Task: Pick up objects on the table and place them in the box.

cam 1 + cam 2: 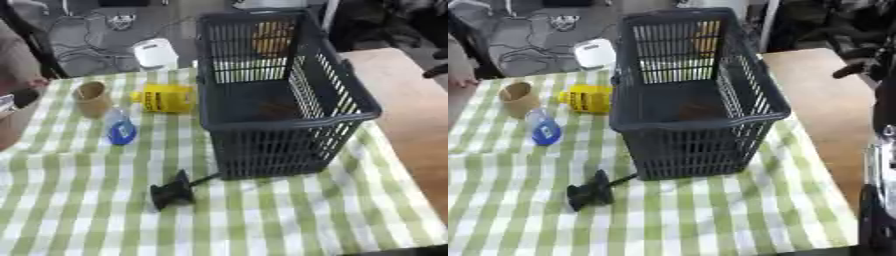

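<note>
Currently four objects are lying on the checked cloth beside the slatted box, with no robot hand clearly showing

Sitting on the green-and-white cloth [262, 220], the dark grey box [278, 95] is standing upright right of centre, and something brownish is lying on its floor, too blurred to name. Just left of the box's far corner a yellow container [164, 98] is lying on its side; further left a tan cup [91, 98] is standing, and a clear bottle with a blue label [120, 127] is lying just near of the cup. A black clamp-like object [171, 192] is resting near the box's near-left corner, a thin part of it touching the box's base. At the right edge of the right eye view dark robot parts [878, 190] are showing, but I cannot tell any hand's state
</note>
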You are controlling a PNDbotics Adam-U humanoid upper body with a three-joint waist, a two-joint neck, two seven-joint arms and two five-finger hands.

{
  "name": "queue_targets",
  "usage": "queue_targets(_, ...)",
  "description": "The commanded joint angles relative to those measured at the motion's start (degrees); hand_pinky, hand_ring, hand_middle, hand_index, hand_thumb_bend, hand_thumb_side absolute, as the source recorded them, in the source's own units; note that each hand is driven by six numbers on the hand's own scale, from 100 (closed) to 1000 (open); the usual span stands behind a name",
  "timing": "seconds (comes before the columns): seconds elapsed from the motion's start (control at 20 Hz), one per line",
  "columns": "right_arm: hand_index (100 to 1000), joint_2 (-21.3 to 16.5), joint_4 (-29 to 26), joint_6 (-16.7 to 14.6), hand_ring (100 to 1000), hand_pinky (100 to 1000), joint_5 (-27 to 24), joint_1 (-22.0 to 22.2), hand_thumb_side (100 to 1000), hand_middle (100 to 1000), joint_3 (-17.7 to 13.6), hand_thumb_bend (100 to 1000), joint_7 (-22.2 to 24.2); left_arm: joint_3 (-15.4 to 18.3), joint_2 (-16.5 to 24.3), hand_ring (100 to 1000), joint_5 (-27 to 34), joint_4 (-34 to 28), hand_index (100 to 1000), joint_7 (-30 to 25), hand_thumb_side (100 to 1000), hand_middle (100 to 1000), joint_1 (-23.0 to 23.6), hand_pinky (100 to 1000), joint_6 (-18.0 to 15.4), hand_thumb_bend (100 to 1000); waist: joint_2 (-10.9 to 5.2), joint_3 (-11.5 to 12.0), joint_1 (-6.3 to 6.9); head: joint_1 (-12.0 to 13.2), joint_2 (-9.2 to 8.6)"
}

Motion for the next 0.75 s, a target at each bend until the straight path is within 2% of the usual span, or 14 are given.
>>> queue_targets(0.05,702,-1.0,-1.0,0.0,578,454,0.3,-0.6,630,613,-0.3,100,-0.3,0.1,1.1,591,-0.4,-0.4,747,-1.0,631,542,-0.5,703,-0.2,983,-1.03,0.1,-0.36,-0.3,0.06)
queue_targets(0.75,702,-1.0,-0.9,-0.1,579,453,0.3,-0.6,634,613,-0.6,100,-0.5,0.4,1.0,589,-0.9,-0.5,749,-2.6,633,529,-0.2,702,-0.7,987,-0.86,0.2,-0.48,-1.1,-0.28)
